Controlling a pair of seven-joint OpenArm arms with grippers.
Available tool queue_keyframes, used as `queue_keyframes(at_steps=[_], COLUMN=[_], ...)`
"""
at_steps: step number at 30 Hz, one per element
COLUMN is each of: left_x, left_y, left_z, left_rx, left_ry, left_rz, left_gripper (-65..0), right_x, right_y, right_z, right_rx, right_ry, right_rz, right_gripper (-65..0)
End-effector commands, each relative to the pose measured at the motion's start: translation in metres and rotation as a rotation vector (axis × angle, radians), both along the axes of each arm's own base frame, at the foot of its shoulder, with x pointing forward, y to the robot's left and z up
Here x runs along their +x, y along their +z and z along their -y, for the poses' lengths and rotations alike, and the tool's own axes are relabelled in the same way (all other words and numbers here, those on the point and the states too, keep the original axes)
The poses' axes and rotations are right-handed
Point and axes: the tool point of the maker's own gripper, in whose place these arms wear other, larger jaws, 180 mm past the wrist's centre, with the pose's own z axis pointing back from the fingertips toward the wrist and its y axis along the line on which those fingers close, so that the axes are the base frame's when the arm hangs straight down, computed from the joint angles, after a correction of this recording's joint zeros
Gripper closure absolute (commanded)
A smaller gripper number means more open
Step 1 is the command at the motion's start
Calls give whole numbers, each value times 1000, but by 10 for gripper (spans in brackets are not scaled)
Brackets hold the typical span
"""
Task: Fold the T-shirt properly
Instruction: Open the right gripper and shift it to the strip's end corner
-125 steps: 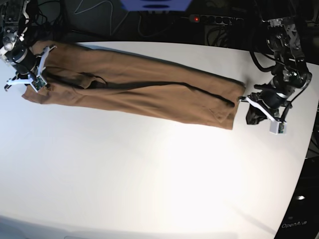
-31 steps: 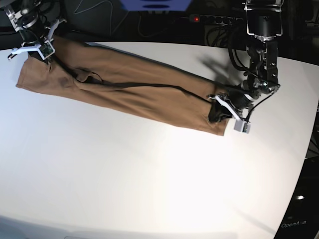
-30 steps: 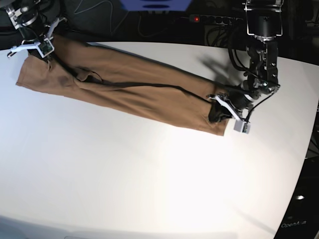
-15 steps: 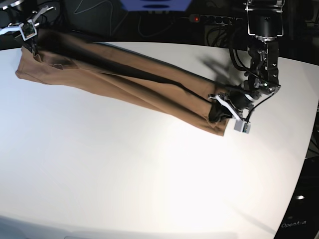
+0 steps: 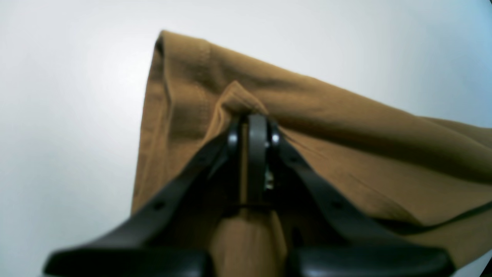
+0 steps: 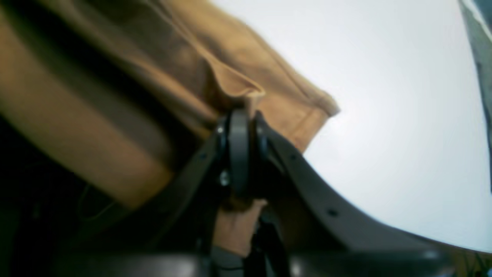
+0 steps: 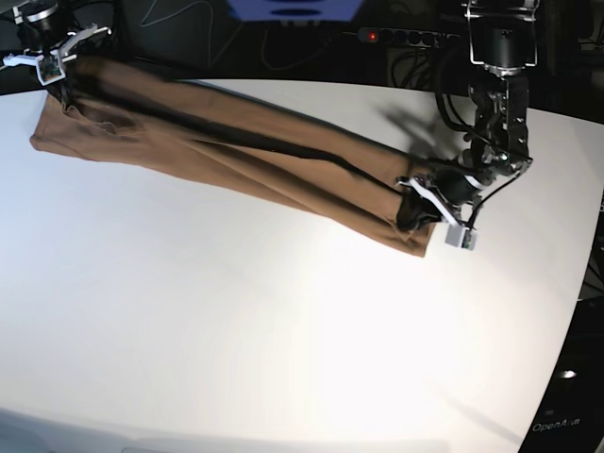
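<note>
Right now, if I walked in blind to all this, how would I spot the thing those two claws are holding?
Look at the big white table. Stretched across its far side lies a long tan band of soft cloth, the T-shirt, pinched at one end by the left claw and at the other by the right claw. It is the only cloth there.

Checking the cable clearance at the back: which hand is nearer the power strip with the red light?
Left. The left hand grips the T-shirt end just below the power strip; the right hand holds the opposite end, far across the table.
</note>
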Motion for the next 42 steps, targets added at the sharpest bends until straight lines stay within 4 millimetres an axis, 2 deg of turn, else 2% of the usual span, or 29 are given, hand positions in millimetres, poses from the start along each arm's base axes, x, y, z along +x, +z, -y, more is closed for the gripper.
queue_keyframes(at_steps=[1, 8, 10, 12, 19, 24, 28, 36, 42], left_x=[-36, -38, -37, -38, -37, -37, -38, -37, -36], left_y=[-37, -38, -37, -38, -37, -37, -38, -37, -37], left_z=[-25, -25, -25, -25, -25, -25, -25, -25, -25], left_rx=[158, 159, 159, 159, 159, 159, 159, 159, 158], left_ry=[-12, -13, -13, -13, -14, -14, -13, -13, -13], left_rz=[-197, -198, -197, -198, -195, -194, -198, -197, -195], left_gripper=[-32, -32, -32, -32, -32, -32, -32, -32, -32], right_x=[-1, -5, -7, -10, -13, -15, -15, 10, 9], right_y=[8, 6, 6, 5, 2, 1, 9, 49, 55], right_z=[2, 0, 0, 0, -3, -6, 9, 67, 74], right_rx=[-10, -4, -4, -4, 9, 19, -14, -140, -155], right_ry=[-7, -9, -10, -10, -22, -30, -57, -174, -197], right_rz=[29, 20, 12, 6, 0, 2, 20, 158, 177], right_gripper=[-15, -17, -45, -113, -444, -532, -540, -535, -535])
